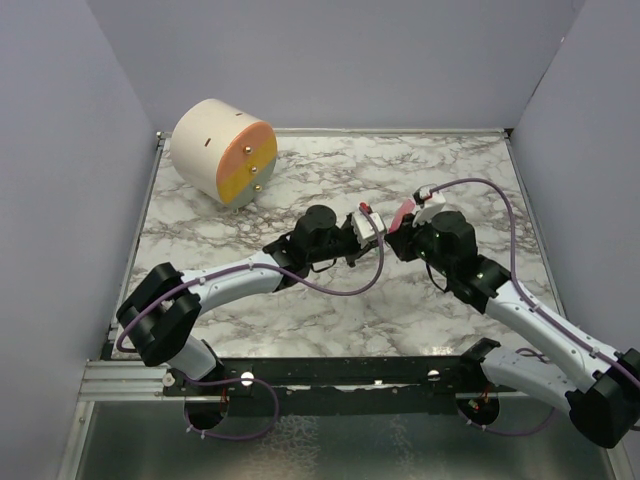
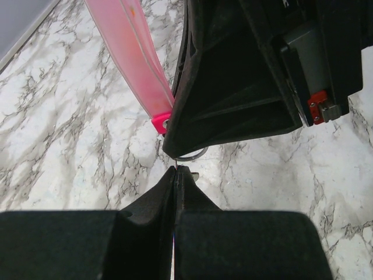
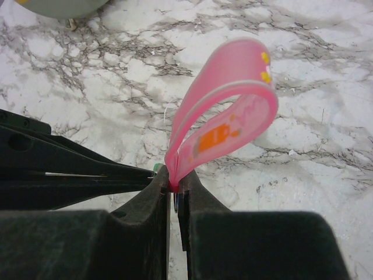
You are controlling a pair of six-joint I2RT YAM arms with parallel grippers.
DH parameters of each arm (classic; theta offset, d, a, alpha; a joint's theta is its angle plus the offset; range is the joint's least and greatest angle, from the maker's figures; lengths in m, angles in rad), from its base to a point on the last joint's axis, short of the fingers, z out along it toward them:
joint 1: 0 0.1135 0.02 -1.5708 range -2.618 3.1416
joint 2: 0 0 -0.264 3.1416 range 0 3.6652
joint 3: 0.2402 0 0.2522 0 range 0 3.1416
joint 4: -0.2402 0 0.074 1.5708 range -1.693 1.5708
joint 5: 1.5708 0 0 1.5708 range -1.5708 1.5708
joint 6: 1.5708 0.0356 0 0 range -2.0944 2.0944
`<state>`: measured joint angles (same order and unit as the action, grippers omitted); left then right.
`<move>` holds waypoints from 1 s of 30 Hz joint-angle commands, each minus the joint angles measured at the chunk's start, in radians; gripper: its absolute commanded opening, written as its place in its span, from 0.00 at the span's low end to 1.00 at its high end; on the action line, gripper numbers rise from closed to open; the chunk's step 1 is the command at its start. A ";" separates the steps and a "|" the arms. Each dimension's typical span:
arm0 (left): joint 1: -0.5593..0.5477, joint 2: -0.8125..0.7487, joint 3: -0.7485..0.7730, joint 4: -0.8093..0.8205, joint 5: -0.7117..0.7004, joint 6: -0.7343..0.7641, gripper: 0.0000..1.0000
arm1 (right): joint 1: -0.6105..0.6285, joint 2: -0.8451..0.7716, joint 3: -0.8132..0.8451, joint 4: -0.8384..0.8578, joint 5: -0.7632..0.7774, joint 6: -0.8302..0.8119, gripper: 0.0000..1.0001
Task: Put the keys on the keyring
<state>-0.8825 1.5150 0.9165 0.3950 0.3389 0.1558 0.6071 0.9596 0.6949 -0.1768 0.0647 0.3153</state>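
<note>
Up off the marble table (image 1: 420, 320), the right gripper (image 3: 173, 181) pinches the thin silver metal ring with its pink strip tag (image 3: 227, 116). Just beside it, the left gripper (image 2: 175, 175) is squeezed shut on the tiny bright green flat key (image 3: 156, 168).

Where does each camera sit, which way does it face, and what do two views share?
Top external: above, behind the robot, facing down at the table; left arm and right arm show, left gripper and right gripper nearly touching.
Left wrist: on the left arm, past its own shut fingers toward the right gripper and keyring.
Right wrist: on the right arm, past its own fingers, shut on the keyring.
Shared: both wrist views show the keyring and the opposite gripper.
</note>
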 commanded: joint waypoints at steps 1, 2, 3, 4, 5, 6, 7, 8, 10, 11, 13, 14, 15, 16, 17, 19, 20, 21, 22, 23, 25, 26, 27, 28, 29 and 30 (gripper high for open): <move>-0.009 -0.018 0.014 0.005 -0.044 0.049 0.00 | 0.002 -0.019 0.047 -0.034 -0.015 0.011 0.01; -0.010 -0.020 0.013 0.005 -0.050 0.058 0.00 | 0.001 -0.021 0.048 -0.038 -0.016 0.010 0.01; -0.012 -0.021 0.010 0.004 -0.056 0.063 0.00 | 0.001 -0.023 0.049 -0.040 -0.017 0.010 0.01; -0.013 -0.021 0.009 0.004 -0.060 0.069 0.00 | 0.002 -0.024 0.050 -0.044 -0.019 0.011 0.01; -0.014 -0.023 0.008 0.004 -0.064 0.073 0.00 | 0.001 -0.022 0.052 -0.047 -0.019 0.012 0.01; -0.016 -0.024 0.007 0.004 -0.069 0.076 0.00 | 0.002 -0.021 0.054 -0.049 -0.020 0.013 0.01; -0.016 -0.024 0.008 0.004 -0.072 0.082 0.00 | 0.002 -0.020 0.056 -0.051 -0.021 0.012 0.01; -0.019 -0.025 0.007 0.004 -0.076 0.087 0.00 | 0.002 -0.019 0.057 -0.052 -0.023 0.012 0.01; -0.021 -0.024 0.008 0.004 -0.088 0.094 0.00 | 0.002 -0.018 0.058 -0.055 -0.027 0.013 0.01; -0.022 -0.024 0.009 0.003 -0.090 0.095 0.00 | 0.002 -0.016 0.058 -0.054 -0.029 0.012 0.01; -0.022 -0.025 0.009 0.004 -0.089 0.096 0.00 | 0.002 -0.013 0.057 -0.051 -0.033 0.014 0.01; -0.022 -0.024 0.010 0.004 -0.088 0.096 0.00 | 0.002 -0.013 0.057 -0.049 -0.036 0.013 0.01; -0.023 -0.024 0.010 0.004 -0.086 0.097 0.00 | 0.002 -0.012 0.054 -0.047 -0.038 0.015 0.01; -0.025 -0.023 0.010 0.004 -0.085 0.097 0.00 | 0.002 -0.011 0.055 -0.046 -0.038 0.017 0.01; -0.025 -0.023 0.010 0.004 -0.083 0.099 0.00 | 0.002 -0.012 0.056 -0.046 -0.040 0.016 0.01; -0.028 -0.025 0.010 0.004 -0.077 0.102 0.00 | 0.002 -0.010 0.055 -0.045 -0.040 0.018 0.01; -0.030 -0.025 0.009 0.004 -0.075 0.103 0.00 | 0.002 -0.009 0.055 -0.044 -0.040 0.018 0.01; -0.032 -0.025 0.009 0.003 -0.074 0.104 0.00 | 0.001 -0.010 0.055 -0.044 -0.040 0.018 0.01; -0.034 -0.024 0.009 0.002 -0.074 0.105 0.00 | 0.002 -0.009 0.054 -0.044 -0.040 0.018 0.01; -0.035 -0.024 0.009 0.002 -0.072 0.105 0.00 | 0.002 -0.009 0.055 -0.044 -0.040 0.018 0.01; -0.039 -0.022 0.007 0.002 -0.067 0.106 0.00 | 0.002 -0.009 0.055 -0.045 -0.039 0.020 0.01; -0.042 -0.022 0.007 0.001 -0.066 0.107 0.00 | 0.002 -0.009 0.056 -0.046 -0.039 0.019 0.01; -0.044 -0.022 0.006 0.001 -0.067 0.109 0.00 | 0.002 -0.010 0.054 -0.046 -0.037 0.019 0.01; -0.046 -0.022 0.008 -0.001 -0.067 0.110 0.00 | 0.002 -0.009 0.056 -0.046 -0.037 0.020 0.01; -0.047 -0.022 0.007 -0.002 -0.069 0.112 0.00 | 0.002 -0.010 0.056 -0.047 -0.036 0.020 0.01; -0.049 -0.022 0.007 -0.003 -0.069 0.113 0.00 | 0.001 -0.011 0.057 -0.046 -0.036 0.020 0.01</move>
<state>-0.9184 1.5150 0.9165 0.3836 0.2684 0.2508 0.6071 0.9539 0.7189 -0.2256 0.0433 0.3218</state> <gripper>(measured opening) 0.009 0.073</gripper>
